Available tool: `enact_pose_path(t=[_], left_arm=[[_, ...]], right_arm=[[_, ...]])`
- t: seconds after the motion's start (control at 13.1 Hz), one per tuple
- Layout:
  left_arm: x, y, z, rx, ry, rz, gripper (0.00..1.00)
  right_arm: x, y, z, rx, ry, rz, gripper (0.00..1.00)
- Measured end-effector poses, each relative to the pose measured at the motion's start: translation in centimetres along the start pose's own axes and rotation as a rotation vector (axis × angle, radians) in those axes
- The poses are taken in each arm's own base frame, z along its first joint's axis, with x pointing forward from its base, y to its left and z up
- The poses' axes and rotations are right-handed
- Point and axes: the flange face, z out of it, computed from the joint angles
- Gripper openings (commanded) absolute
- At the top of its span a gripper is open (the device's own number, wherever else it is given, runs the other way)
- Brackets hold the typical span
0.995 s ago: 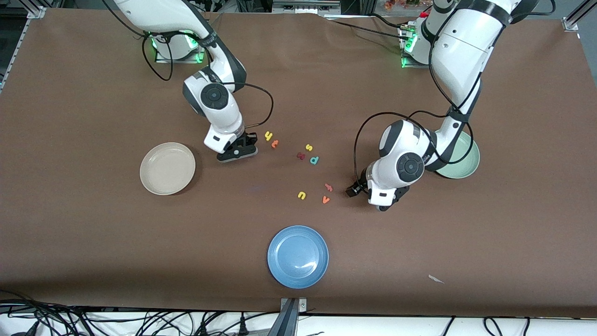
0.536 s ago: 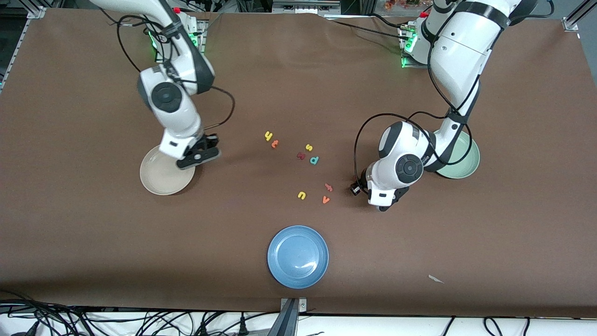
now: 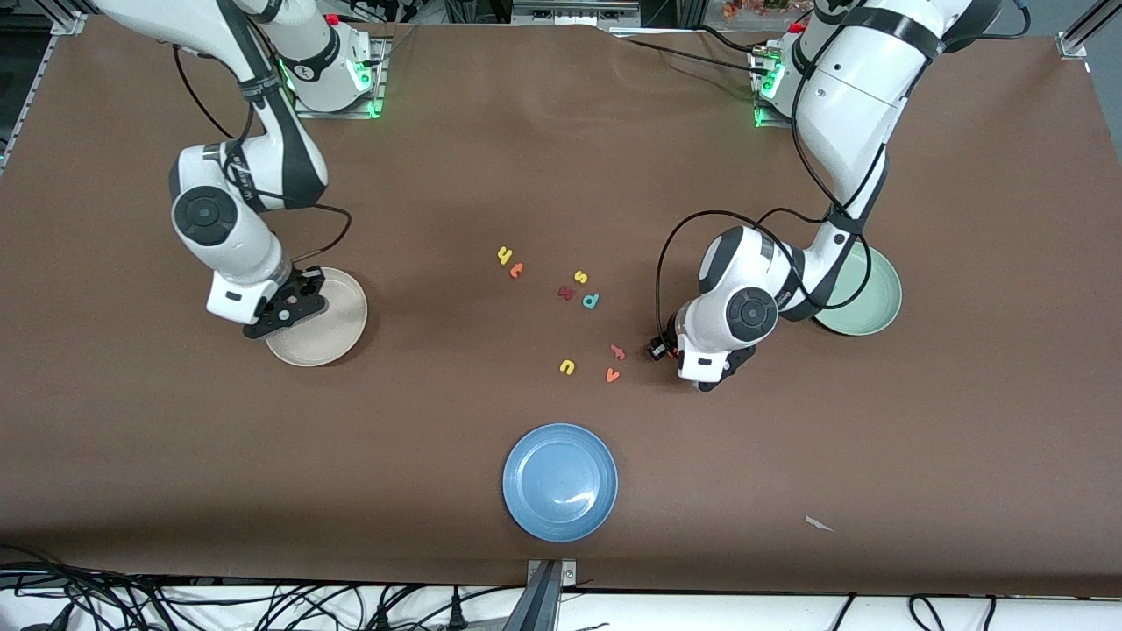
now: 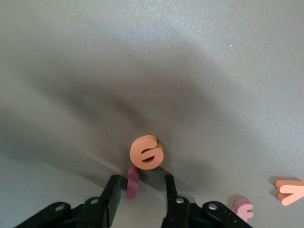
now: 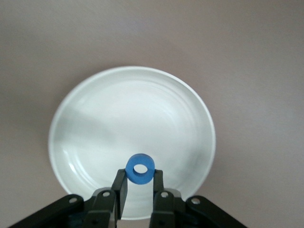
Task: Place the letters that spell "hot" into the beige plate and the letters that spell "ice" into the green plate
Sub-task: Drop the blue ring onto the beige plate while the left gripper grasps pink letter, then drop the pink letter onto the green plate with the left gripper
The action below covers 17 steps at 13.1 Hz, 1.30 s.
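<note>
My right gripper (image 5: 139,177) is shut on the blue "o" (image 5: 140,168) and hangs over the beige plate (image 5: 95,123), as the front view (image 3: 285,314) also shows above that plate (image 3: 337,326). My left gripper (image 4: 141,191) is down at the table with its jaws open around the dark red "i" (image 4: 132,183). The orange "e" (image 4: 146,152) lies just past the fingertips. In the front view this gripper (image 3: 668,352) is beside the green plate (image 3: 872,302), which the arm partly hides. The yellow "h" (image 3: 504,255) and orange "t" (image 3: 516,270) lie mid-table.
Loose letters lie mid-table: yellow "s" (image 3: 580,277), dark red "k" (image 3: 565,293), teal "p" (image 3: 591,301), yellow "u" (image 3: 567,367), orange "v" (image 3: 612,376) and a pinkish letter (image 3: 618,352). A blue plate (image 3: 559,480) sits nearest the camera. A paper scrap (image 3: 820,524) lies toward the left arm's end.
My right arm has swung away from the "h" and "t" to above the beige plate, carrying the "o". My left gripper has shifted slightly toward the letters and its jaws have narrowed.
</note>
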Motion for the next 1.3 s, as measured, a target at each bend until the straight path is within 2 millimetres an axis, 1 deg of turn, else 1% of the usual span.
enact_pose_path(t=[0.08, 0.15, 0.54, 0.61, 0.69, 0.77, 0.84, 0.92, 1.07, 1.15, 1.23, 1.3], left_arm=[[0.0, 0.0, -0.1, -0.001, 0.0, 0.0, 0.0], [0.0, 0.1, -0.1, -0.002, 0.001, 0.0, 0.0], [0.2, 0.1, -0.4, 0.014, 0.029, 0.03, 0.0], [0.5, 0.0, -0.6, 0.023, 0.037, 0.034, 0.0], [1.0, -0.2, -1.1, 0.031, 0.04, 0.032, 0.0], [1.8, -0.4, -2.4, 0.041, 0.038, 0.038, 0.0], [2.7, -0.8, -4.6, 0.054, 0.028, 0.057, 0.0], [3.5, -1.5, -7.2, 0.074, 0.011, 0.083, 0.0], [5.4, -4.2, -12.4, 0.12, -0.035, 0.14, 0.0], [6.2, -5.9, -14.1, 0.146, -0.067, 0.175, 0.0], [7.2, -7.8, -15.1, 0.175, -0.111, 0.219, 0.0], [8.1, -9.7, -15.6, 0.202, -0.164, 0.267, 0.0]], right_arm=[[-0.3, 0.8, 0.3, -0.002, -0.003, -0.003, 0.7], [-0.5, 1.1, 0.6, -0.001, -0.004, 0.002, 0.77], [-0.3, 0.7, 1.0, 0.032, -0.001, 0.032, 0.79], [-0.1, 0.2, 1.0, 0.051, 0.004, 0.051, 0.78], [0.3, -0.8, 0.9, 0.078, 0.01, 0.08, 0.78], [0.9, -2.6, 0.7, 0.109, 0.015, 0.118, 0.79], [1.7, -4.9, 0.3, 0.13, 0.017, 0.157, 0.79], [2.3, -7.1, 0.0, 0.143, 0.016, 0.201, 0.78], [3.3, -11.2, -0.7, 0.162, 0.011, 0.292, 0.78], [3.7, -13.2, -1.0, 0.171, 0.008, 0.335, 0.78], [4.0, -15.5, -1.4, 0.178, 0.004, 0.382, 0.78], [4.2, -17.8, -1.8, 0.184, -0.002, 0.426, 0.78]])
